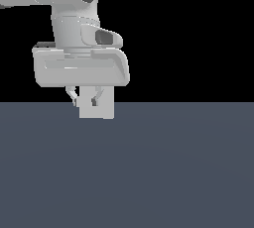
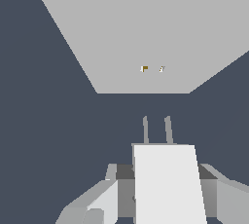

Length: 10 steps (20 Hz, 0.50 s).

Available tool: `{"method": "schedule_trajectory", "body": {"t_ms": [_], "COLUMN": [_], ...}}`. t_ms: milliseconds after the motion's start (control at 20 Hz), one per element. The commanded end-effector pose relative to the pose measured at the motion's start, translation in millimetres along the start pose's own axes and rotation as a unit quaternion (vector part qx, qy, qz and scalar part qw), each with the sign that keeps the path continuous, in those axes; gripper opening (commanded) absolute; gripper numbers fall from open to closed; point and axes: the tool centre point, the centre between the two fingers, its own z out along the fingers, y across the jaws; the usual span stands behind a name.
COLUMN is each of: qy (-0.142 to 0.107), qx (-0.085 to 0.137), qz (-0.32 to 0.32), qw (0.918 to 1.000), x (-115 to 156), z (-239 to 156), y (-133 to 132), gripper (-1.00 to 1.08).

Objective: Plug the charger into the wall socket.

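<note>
My gripper [image 1: 85, 100] is shut on the charger [image 1: 97, 107], a small white block held a little above the dark floor. In the wrist view the charger [image 2: 168, 184] sits between my fingers [image 2: 104, 198], and its two thin prongs [image 2: 156, 129] point at the wall socket [image 2: 146, 33]. The socket is a large off-white plate with two tiny yellowish holes [image 2: 152, 68]. A gap of dark floor separates the prong tips from the plate. The prongs line up roughly with the holes. I cannot make out the socket in the exterior view.
The dark blue-grey floor [image 1: 149, 172] spreads under the gripper. The background above it is black. The arm's white wrist [image 1: 74, 24] fills the upper part of the exterior view's left.
</note>
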Motion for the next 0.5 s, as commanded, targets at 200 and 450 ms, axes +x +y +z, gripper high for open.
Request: {"method": "schedule_trajectory", "body": {"t_ms": [200,450], "qy": [0.000,0.000], "qx": [-0.001,-0.001], "qz": [0.003,0.003], "qw": [1.0000,1.0000], "x": [1.4,4.2], "z": [-0.4,0.6], "y": [-1.0,-0.7], "gripper": [-1.00,-1.00]}}
